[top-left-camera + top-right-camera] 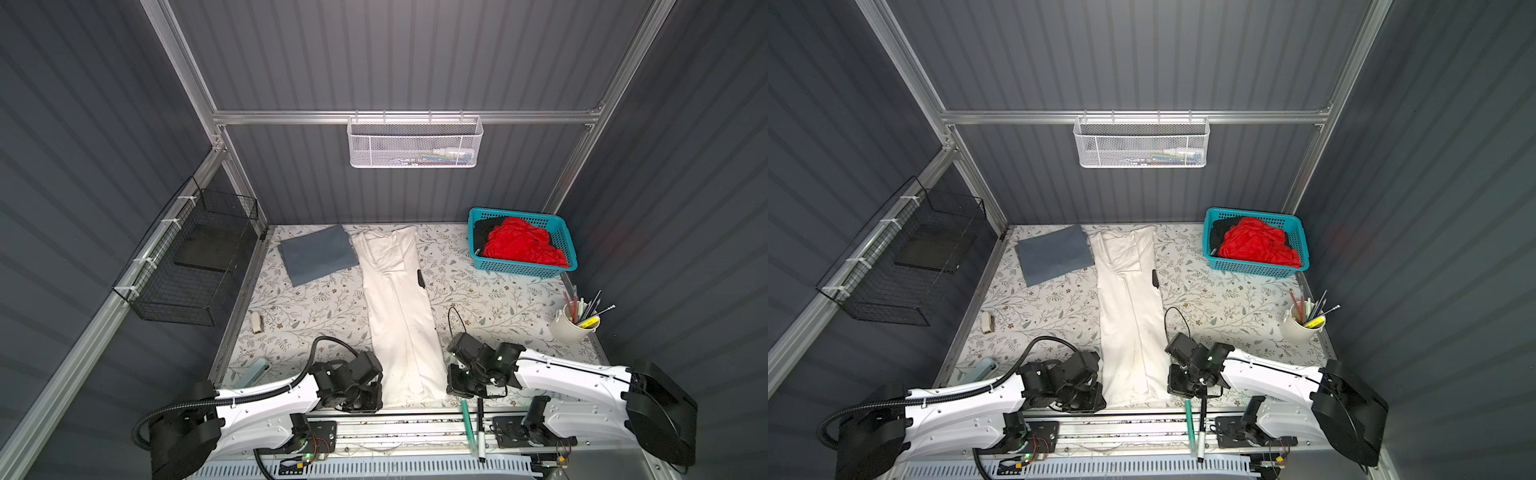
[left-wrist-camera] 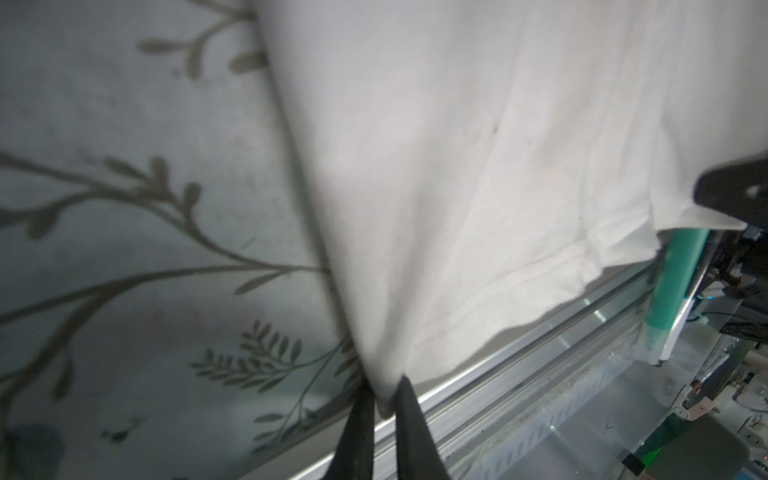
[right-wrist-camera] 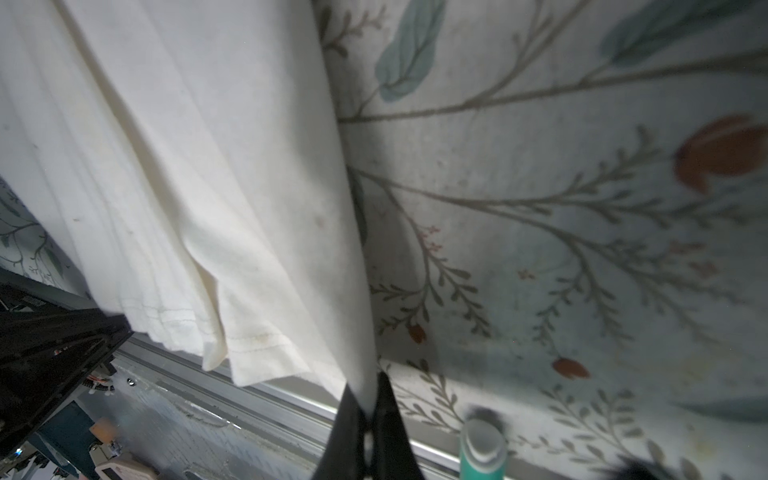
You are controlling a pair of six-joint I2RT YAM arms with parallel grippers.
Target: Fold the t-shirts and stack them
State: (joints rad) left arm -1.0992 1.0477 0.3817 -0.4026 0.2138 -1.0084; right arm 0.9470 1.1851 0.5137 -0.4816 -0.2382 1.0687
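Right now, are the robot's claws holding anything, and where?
Yes. Both hold the off-white t-shirt at its near hem: the left gripper pinches one bottom corner and the right gripper pinches the other.

The long white shirt point(image 1: 399, 307) splits the table point(image 1: 316, 307) down the middle. To its left, open cloth is bounded by the grey shirt point(image 1: 318, 257), the stapler point(image 1: 257, 322) and the left arm point(image 1: 266, 399). To its right, open cloth is bounded by the basket point(image 1: 519, 272), the pen cup point(image 1: 566, 330) and the right arm point(image 1: 569, 374). A green marker point(image 1: 468, 424) and a black marker point(image 1: 481, 424) cross the near rail.
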